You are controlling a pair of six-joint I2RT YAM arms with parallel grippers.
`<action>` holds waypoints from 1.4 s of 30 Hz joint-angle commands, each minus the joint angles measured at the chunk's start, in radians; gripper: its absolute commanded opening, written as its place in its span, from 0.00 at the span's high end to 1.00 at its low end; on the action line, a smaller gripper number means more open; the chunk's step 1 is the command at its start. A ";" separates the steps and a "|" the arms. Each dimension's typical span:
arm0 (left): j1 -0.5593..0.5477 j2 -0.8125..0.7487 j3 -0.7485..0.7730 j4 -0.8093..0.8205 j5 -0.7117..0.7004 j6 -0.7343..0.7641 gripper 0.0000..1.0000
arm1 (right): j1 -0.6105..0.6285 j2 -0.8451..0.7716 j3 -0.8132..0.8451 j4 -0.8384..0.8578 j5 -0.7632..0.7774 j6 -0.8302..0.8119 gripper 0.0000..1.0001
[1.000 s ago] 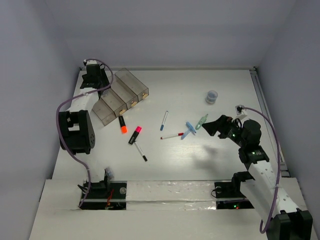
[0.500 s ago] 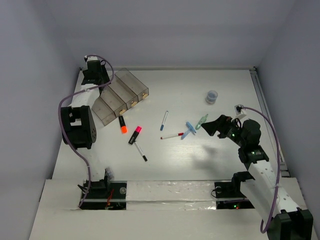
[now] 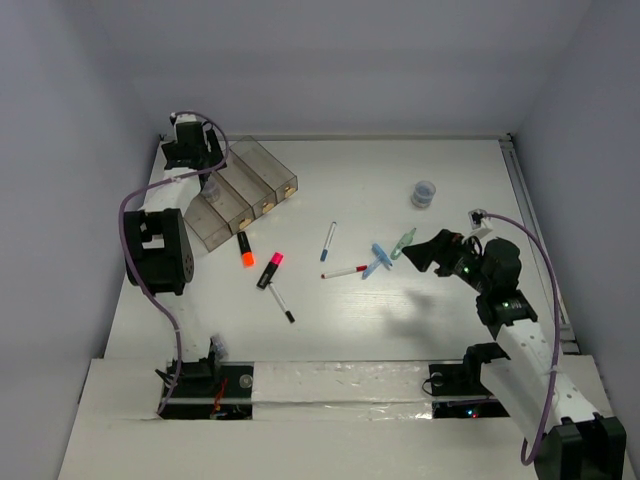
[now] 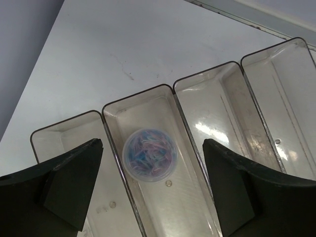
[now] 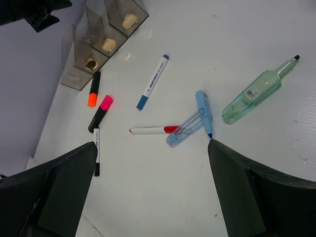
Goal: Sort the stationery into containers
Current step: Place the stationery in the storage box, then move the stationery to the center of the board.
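Bright, even light; soft shadows.

White table (image 3: pixel 400 180) with bins (image 3: pixel 275 170), pens (image 3: pixel 328 241), highlighters (image 3: pixel 270 270), clips (image 3: pixel 403 243), two clear tubs (image 3: pixel 424 193).

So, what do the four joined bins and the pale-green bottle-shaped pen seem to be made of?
The bins look like hard clear plastic, smoky-brown and glossy: the table shows through and light glints on their floors. The pale-green bottle-shaped pen looks like translucent plastic with a paper label, probably.
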 commanded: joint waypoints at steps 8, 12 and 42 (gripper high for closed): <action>-0.237 -0.169 0.106 0.025 0.000 0.010 0.19 | 0.007 0.020 0.050 -0.017 0.173 0.069 0.00; -0.354 -0.185 0.165 -0.001 0.043 -0.017 0.19 | 0.007 0.053 0.086 -0.035 0.290 0.078 0.00; -0.848 0.424 0.592 0.041 0.239 -0.210 0.09 | -0.126 0.207 0.375 -0.061 0.604 -0.020 0.00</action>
